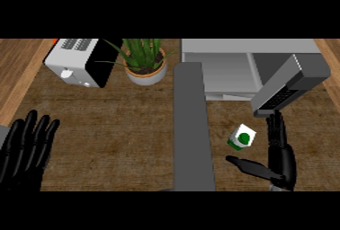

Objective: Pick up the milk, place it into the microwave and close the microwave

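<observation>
While the robot's left hand (26, 146) rests with fingers spread and straight at the lower left edge of the wooden surface (113, 130), the work of the moment belongs to the other side of the head view. Farther back on the left stands a white toaster (76, 63), and just beside it a potted plant (145, 63) in a pale pot. A grey panel (192, 130) runs down the middle of the view (the microwave's open door). Right of it, at the back, the microwave (225, 67) stands with its cavity exposed and its door (292, 83) swung out toward the robot.

Near the front right, the milk (241, 137), a small white carton with a green mark, sits on the surface to the right of the open door, apart from it. It appears to stand upright, long axis vertical and top toward the camera, leaning slightly to the view's upper right. The right hand (279, 159) is open beside it, fingers straight and pointing away from the robot on the carton's right, thumb stretched out left below it; nothing is yet pinched.

By this evidence the pick-up step is in hand, the grasp not yet made. The next move calls for bringing fingers and thumb in around the carton's sides, then lifting it over the cavity's lower front edge on the way in.
</observation>
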